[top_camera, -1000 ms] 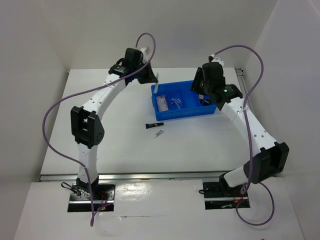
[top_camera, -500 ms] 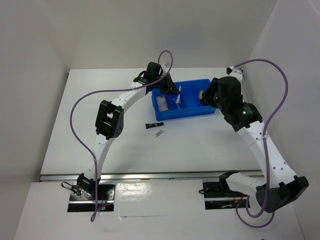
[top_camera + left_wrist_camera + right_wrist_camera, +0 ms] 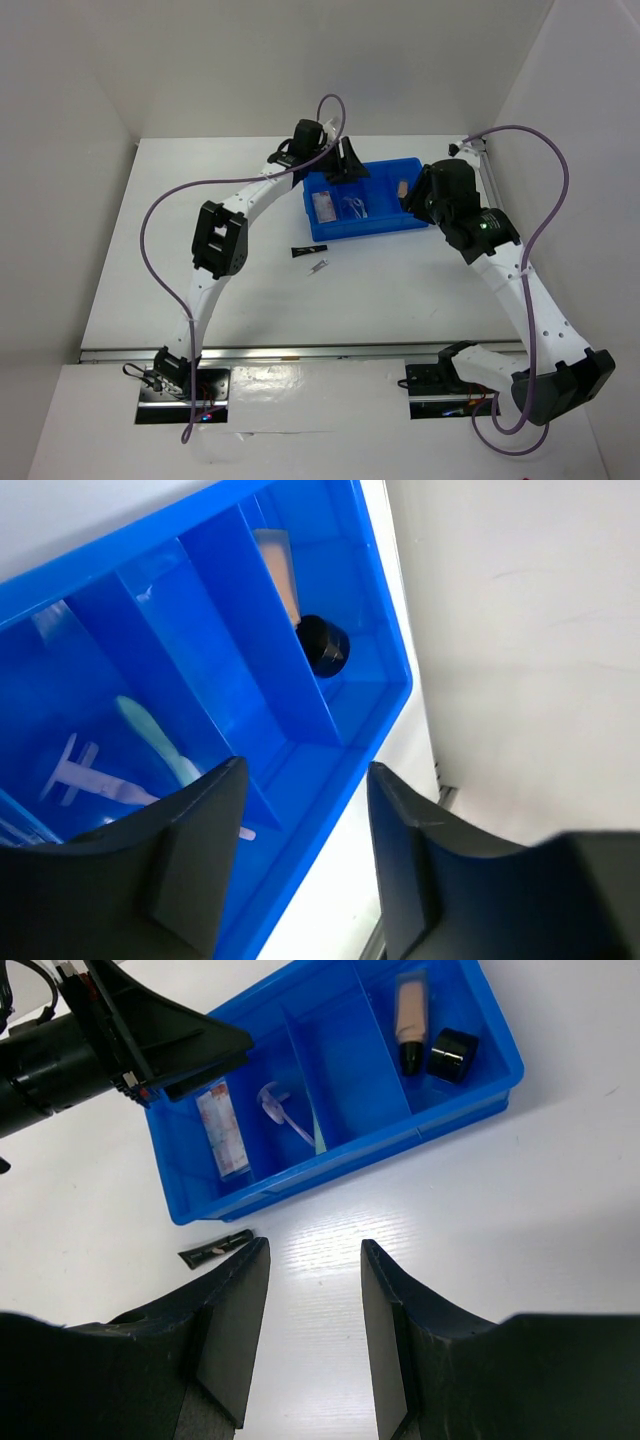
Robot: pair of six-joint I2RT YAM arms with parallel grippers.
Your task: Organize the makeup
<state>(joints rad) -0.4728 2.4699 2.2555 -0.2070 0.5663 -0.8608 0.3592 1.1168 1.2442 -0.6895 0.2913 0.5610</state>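
1. Two pieces of makeup lie outside the blue bin [image 3: 380, 222] on the white table [image 3: 380, 290]. The slim black tube [image 3: 307, 251] is just off the bin's near-left corner. The tiny silver stick [image 3: 318, 267] is just beside the tube and too small to make out in detail.
2. Seen from overhead, the right arm covers the bin's right end and hides the dark round compact [image 3: 452, 1056]. The right wrist view shows it in the rightmost compartment, beside the tan bottle [image 3: 408, 1015], which is clear there.
3. The clear pinkish flat case [image 3: 222, 1130] lies in the leftmost compartment. The next compartment holds white applicator pieces [image 3: 280, 1110] and a mint-green item [image 3: 150, 730], partly cut off by a finger.
4. The left gripper [image 3: 305, 780] hovers over the bin's far-left rim, jaws spread wide with nothing between them.
5. The right gripper [image 3: 312, 1260] hangs by the bin's right end, jaws likewise apart and empty.
6. Bare table spreads left of the bin and in front of it. The table's right edge and side wall are near the bin's right end.
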